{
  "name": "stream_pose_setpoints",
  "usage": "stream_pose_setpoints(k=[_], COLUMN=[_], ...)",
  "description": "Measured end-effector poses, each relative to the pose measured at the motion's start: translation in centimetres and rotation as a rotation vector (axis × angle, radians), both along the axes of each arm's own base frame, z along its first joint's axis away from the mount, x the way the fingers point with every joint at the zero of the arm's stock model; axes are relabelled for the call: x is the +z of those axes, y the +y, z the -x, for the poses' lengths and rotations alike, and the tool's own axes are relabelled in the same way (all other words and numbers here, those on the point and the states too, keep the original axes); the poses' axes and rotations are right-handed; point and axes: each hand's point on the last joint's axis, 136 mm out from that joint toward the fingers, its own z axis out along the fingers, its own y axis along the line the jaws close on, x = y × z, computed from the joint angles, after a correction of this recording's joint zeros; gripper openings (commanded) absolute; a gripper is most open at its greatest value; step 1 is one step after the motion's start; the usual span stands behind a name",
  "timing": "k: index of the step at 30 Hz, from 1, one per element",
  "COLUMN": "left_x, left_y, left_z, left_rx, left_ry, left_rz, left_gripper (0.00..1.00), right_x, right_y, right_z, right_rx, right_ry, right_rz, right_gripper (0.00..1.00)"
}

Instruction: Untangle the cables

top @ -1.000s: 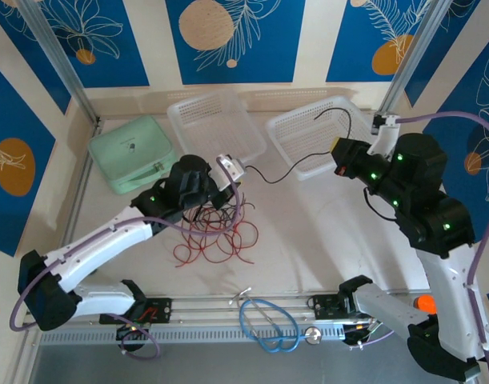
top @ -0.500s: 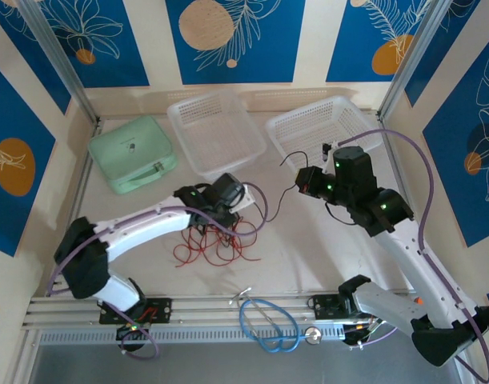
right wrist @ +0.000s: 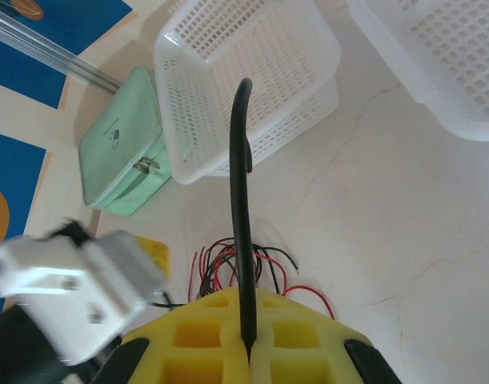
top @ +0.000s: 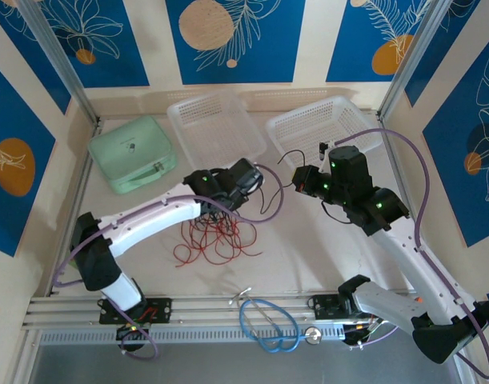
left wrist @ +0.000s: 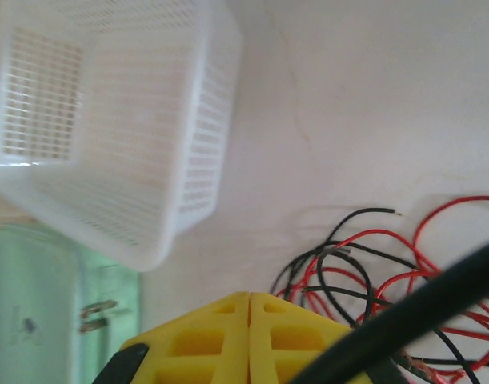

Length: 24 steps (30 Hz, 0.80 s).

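Note:
The cables lie as a loose red and black tangle [top: 216, 236] on the white table, below my left gripper [top: 244, 182]. In the left wrist view the tangle [left wrist: 372, 264] is to the right of the left gripper [left wrist: 250, 300], whose yellow fingers are pressed together with nothing showing between them. A blurred dark cable crosses its lower right corner. My right gripper [top: 304, 180] hovers just right of the left one. In the right wrist view, the right gripper [right wrist: 246, 298] is shut on one black cable [right wrist: 241, 200], which sticks up from the jaws above the tangle [right wrist: 268, 260].
Two white mesh baskets stand at the back, one in the middle [top: 216, 120] and one to the right [top: 320, 128]. A mint-green case [top: 132, 152] lies at the back left. A thicker blue cable loop [top: 268, 324] rests on the front rail.
My right arm has swung left from the right basket to the table's middle, carrying the black cable. My left gripper has turned and moved lower, over the tangle.

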Motion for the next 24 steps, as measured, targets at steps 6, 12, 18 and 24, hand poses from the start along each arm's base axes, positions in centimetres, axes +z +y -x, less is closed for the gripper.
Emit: stream_pose_setpoints(k=[6, 12, 18, 24], left_x=[2.6, 2.7, -1.2, -5.6], left_y=[3.0, 3.7, 1.2, -2.8], left_z=[0.4, 1.1, 2.1, 2.8], left_rx=[0.04, 0.033, -0.035, -0.083], left_ry=[-0.039, -0.017, 0.087, 0.173], left_rz=[-0.103, -0.112, -0.023, 0.165], left_gripper=[0.0, 0.09, 0.63, 0.77], right_x=[0.0, 0.5, 1.1, 3.3], right_y=[-0.1, -0.4, -1.3, -3.9], right_z=[0.0, 0.1, 0.2, -0.3], right_rx=[-0.006, -0.015, -0.046, -0.12], right_ry=[-0.002, -0.018, -0.043, -0.091], right_rz=[0.001, -0.002, 0.008, 0.023], right_gripper=[0.0, 0.0, 0.0, 0.0])
